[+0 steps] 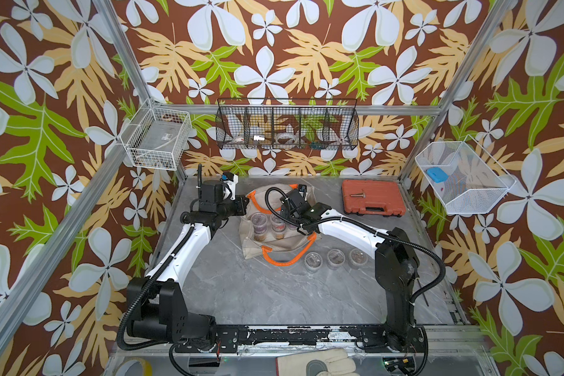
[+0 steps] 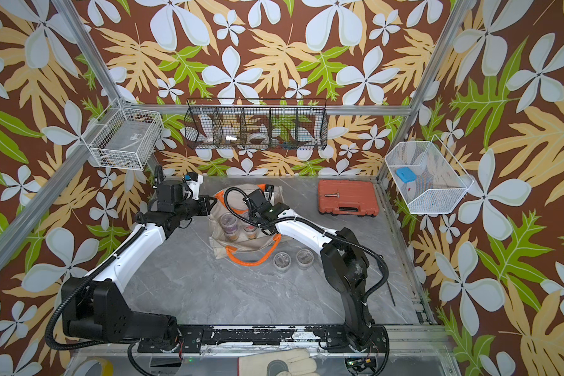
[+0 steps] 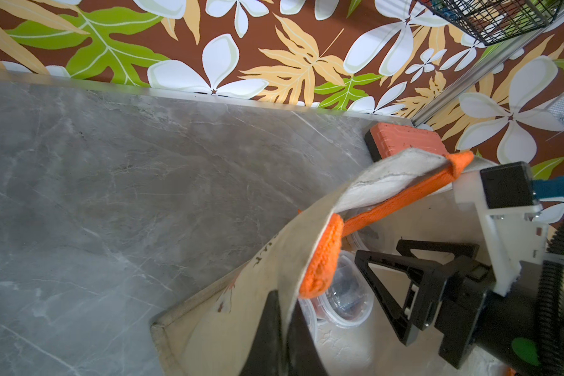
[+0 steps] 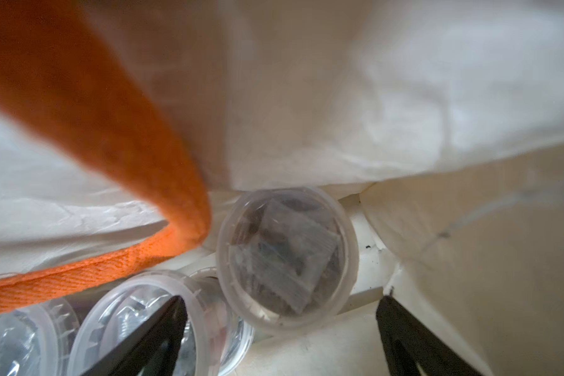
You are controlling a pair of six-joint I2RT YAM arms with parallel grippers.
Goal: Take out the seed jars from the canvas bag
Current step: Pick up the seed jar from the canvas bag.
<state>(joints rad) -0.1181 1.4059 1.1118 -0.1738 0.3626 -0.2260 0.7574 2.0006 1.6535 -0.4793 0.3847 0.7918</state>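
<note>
Left gripper [image 3: 284, 306]: clamped on the bag [image 1: 284, 242] rim.
Right gripper [image 4: 282, 301]: inside the bag, jaws spread, jar [image 4: 287, 257] just ahead, ungripped.
Table [image 1: 241, 293]: 3 jars [image 1: 336, 258] beside the bag.

canvas bag handle [image 4: 88, 130]: blurred | glove [image 1: 316, 363]: cut off by edge | tape roll [image 1: 135, 367]: cut off

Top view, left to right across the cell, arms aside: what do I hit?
white wire basket → canvas bag → orange tool case → white mesh basket. The black wire basket is left out because it spans above both bag and case.
</note>
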